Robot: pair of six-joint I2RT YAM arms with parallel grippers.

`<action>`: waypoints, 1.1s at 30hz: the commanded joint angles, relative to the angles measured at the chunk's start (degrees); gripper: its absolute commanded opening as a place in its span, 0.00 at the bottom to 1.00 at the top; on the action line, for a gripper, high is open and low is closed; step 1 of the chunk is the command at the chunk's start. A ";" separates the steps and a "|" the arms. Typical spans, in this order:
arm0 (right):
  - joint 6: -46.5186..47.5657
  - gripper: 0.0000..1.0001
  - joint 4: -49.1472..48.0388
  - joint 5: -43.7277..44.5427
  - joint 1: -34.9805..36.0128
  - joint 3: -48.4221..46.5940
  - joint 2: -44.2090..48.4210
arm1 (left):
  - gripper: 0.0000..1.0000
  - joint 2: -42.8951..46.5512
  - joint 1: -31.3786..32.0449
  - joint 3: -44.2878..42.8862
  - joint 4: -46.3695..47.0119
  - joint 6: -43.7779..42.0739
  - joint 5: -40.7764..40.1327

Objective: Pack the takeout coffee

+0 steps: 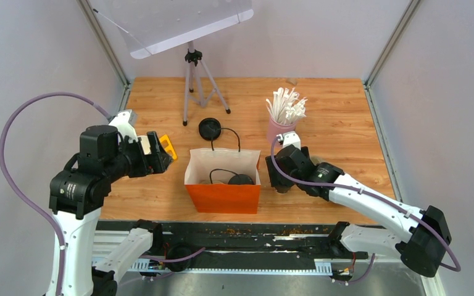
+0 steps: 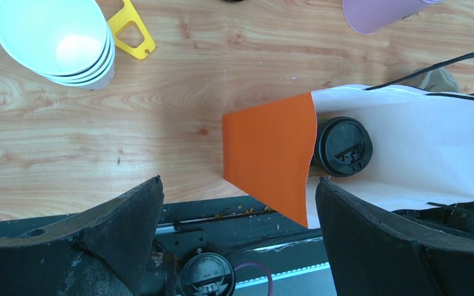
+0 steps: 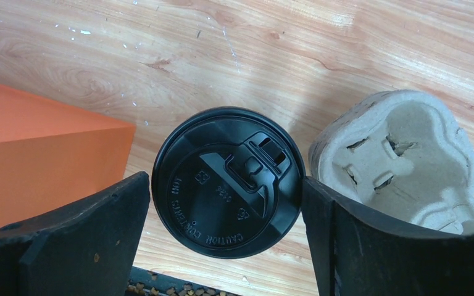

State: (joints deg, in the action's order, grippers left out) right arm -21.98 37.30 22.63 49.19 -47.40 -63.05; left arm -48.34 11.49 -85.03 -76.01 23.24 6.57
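Frankly, the coffee cup [image 3: 225, 185] inside my right gripper [image 1: 280, 179] shows only its lid; gripped or not, I cannot tell. My left gripper [image 2: 237, 246] gapes empty near the bag [image 2: 271, 148].

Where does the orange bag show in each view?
Top external: bag at centre, near the table's front edge.
Left wrist: bag right of centre, a lidded cup inside.
Right wrist: bag's orange corner at the left edge.
Shared landmark: the wooden table.
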 commanded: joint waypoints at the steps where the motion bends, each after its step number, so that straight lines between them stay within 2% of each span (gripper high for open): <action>1: -0.04 0.89 -2.41 1.37 0.71 -0.45 -0.91 | 0.99 0.48 -0.15 -0.07 0.26 0.13 0.28; 10: -0.31 0.82 -3.46 4.25 2.00 1.31 0.25 | 0.99 0.78 -0.15 -0.34 -0.02 0.27 -0.07; 16: 0.42 0.81 -5.96 4.81 2.40 3.76 2.23 | 0.99 0.76 -0.15 -0.13 0.04 0.64 0.27; 33: 2.06 0.79 -2.92 6.56 2.58 1.23 4.42 | 0.98 1.07 -0.15 0.57 0.31 1.55 0.22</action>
State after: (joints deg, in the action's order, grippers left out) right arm -21.21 33.74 27.18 51.35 -43.90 -59.72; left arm -47.46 11.49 -84.73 -76.05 24.14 6.57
